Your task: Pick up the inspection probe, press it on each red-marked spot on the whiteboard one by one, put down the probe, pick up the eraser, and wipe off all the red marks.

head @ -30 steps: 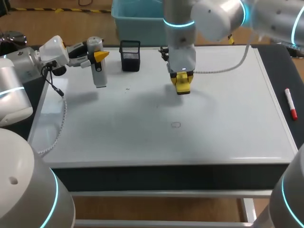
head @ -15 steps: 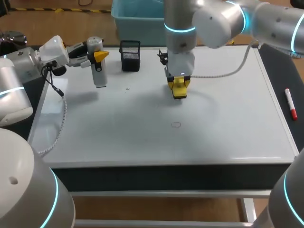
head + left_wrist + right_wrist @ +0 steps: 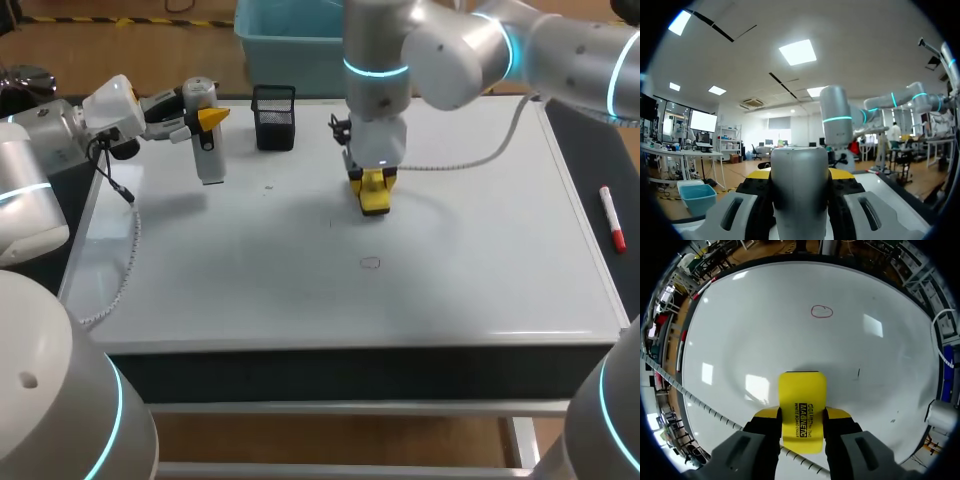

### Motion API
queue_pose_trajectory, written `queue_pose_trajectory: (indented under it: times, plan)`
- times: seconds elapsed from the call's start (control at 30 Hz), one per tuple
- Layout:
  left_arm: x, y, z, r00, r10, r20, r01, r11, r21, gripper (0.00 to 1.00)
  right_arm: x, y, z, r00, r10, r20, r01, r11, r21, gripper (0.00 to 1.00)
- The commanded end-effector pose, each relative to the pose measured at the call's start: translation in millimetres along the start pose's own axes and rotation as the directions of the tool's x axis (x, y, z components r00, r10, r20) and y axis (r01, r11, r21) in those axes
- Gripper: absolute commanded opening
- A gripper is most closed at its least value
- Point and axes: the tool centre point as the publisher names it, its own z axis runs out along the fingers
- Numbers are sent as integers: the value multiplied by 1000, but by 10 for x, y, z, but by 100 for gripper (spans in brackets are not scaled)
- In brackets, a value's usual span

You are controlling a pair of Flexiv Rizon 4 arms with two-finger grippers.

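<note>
Yellow block eraser, clamped on both sides by the right gripper, sits low over the glossy whiteboard surface, short of the red ring mark; the left gripper grips the grey cylindrical probe at the far-left edge. A tilted pass could leave red behind

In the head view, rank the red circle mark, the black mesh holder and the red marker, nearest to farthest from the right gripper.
1. Red circle mark, on the whiteboard just ahead of the right gripper.
2. Black mesh holder, at the back, leftward.
3. Red marker, off the whiteboard's right edge.
</note>
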Motion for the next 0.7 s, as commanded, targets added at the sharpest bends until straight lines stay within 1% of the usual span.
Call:
queue_pose_trajectory:
  times: [0.03, 0.13, 0.43, 0.7]
  plan:
    - [1, -2, 10, 1000, 2, 2, -2, 1000, 2, 0, -22, -48, 36, 1000, -3, -10, 3, 1000, -10, 0]
    - [1, -2, 10, 1000, 2, 2, -2, 1000, 2, 0, 17, -46, 53, 1000, 8, -17, -8, 1000, -13, 0]
    - [1, -2, 10, 1000, 2, 2, -2, 1000, 2, 0, 217, -49, 123, 998, 54, -30, -55, 998, -26, 0]
    - [1, -2, 10, 1000, 2, 2, -2, 1000, 2, 0, 432, -49, 144, 994, 106, -35, -107, 994, -27, 0]
